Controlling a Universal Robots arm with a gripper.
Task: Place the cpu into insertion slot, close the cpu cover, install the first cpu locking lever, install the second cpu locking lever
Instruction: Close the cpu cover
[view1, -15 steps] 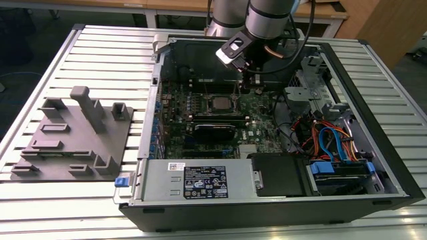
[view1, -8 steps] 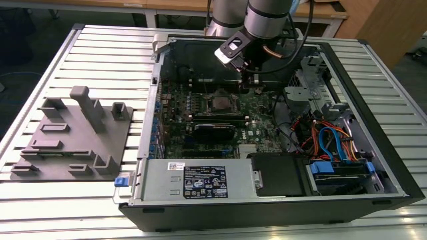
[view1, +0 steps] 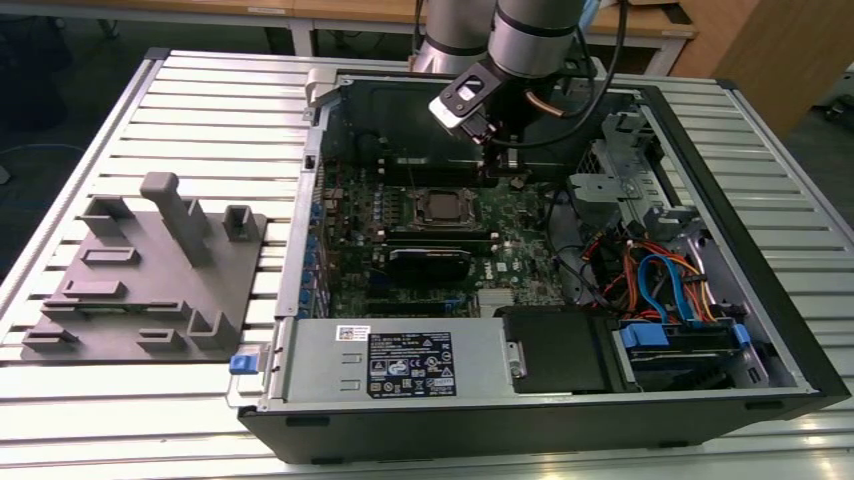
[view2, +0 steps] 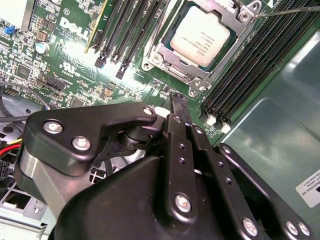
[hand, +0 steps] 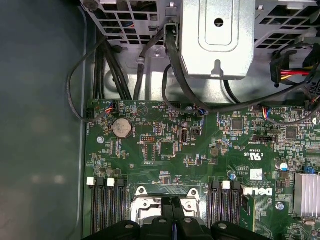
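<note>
The open computer case (view1: 534, 425) is lying on its side on the slatted table (view1: 200, 100), and the arm is reaching down into it over the green motherboard (view1: 514, 260). The gripper (view1: 505, 170) is hanging just beside the insertion slot (view1: 441, 208), on the side toward the case's far wall. In both wrist views its fingers (view2: 181, 145) are pressing flat together with nothing between them that I can make out, and the tip is hovering near the socket's corner without touching it.

From where I'm standing, the first half of the job is looking done. In the second wrist view the cpu (view2: 200, 36) is sitting square in the slot, silvery top up. The cpu cover (view2: 167, 50) is lying down around it, and the chip is showing through its window.

The levers are looking like what's left. One thin locking lever (view2: 287, 10) is sticking out away from the socket's corner rather than lying tucked along it, so I'm judging it unlatched. A second thin rod (view2: 159, 27) is running along the opposite edge, but I can't tell whether it is hooked down.
</note>
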